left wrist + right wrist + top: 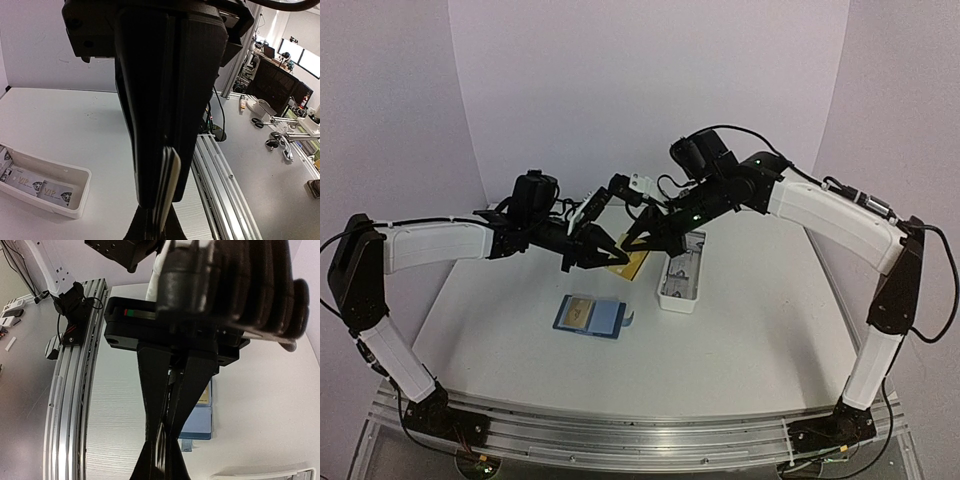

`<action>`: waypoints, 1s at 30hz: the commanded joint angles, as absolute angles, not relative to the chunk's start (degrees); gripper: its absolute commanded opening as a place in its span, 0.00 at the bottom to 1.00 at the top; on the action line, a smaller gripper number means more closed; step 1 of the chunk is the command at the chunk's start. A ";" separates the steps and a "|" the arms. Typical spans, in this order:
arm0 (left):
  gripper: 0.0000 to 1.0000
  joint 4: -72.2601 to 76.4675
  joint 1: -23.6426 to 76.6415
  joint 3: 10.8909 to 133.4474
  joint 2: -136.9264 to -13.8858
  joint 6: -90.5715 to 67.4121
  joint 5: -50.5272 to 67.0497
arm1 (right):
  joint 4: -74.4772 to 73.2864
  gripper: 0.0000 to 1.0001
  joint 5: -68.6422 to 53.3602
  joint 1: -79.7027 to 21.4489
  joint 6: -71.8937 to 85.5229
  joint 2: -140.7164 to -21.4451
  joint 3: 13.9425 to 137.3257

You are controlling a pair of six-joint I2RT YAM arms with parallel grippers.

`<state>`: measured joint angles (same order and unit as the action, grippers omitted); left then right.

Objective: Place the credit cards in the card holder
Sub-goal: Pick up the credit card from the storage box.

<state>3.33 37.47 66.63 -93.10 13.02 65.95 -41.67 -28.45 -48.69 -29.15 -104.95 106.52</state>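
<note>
- The gold credit card [632,266] hangs in the air over the middle of the desk [750,340], tilted, between the tips of both arms.
- The left pincer [608,252] is pressed together on it. In the left wrist view a thin pale card edge [172,175] shows between the fingers.
- The right pincer [634,240] is pressed together too, tip to tip with the left and apparently on the same card. Its own wrist view shows only a thin sliver between the fingers.
- The blue card holder [588,315] lies open and flat on the desk, nearer the bases and apart from both pincers. One card seems to sit in it already.
- More grey cards [50,190] lie in the white tray [680,298], just right of the held card.
- Handling, as I judge it: the card is very light, stiff but springy and smooth-faced, so it could swivel or slide in a narrow pinch.
- A hold across one short end, well onto the faces, leaves the other end free to enter a pocket.
- The holder is soft and unweighted, so it may skid when pushed and wants steadying.
</note>
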 commanded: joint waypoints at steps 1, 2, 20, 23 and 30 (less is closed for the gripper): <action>0.00 4.70 37.85 67.14 -91.97 10.25 70.10 | -39.49 0.00 -29.31 -49.11 -28.59 -105.27 109.12; 0.00 5.62 37.81 66.71 -91.87 8.88 70.66 | -38.87 0.00 -28.73 -49.07 -27.74 -105.22 109.17; 0.00 32.44 32.45 58.49 -86.91 -27.95 54.11 | 14.50 0.89 -13.85 -48.24 14.16 -90.11 72.47; 0.00 33.23 32.56 58.08 -87.01 -29.61 54.55 | 15.54 0.74 -12.78 -48.64 17.95 -93.14 73.55; 0.00 34.62 32.86 57.26 -86.48 -30.97 55.24 | 17.14 0.22 -13.81 -48.64 19.30 -96.95 75.63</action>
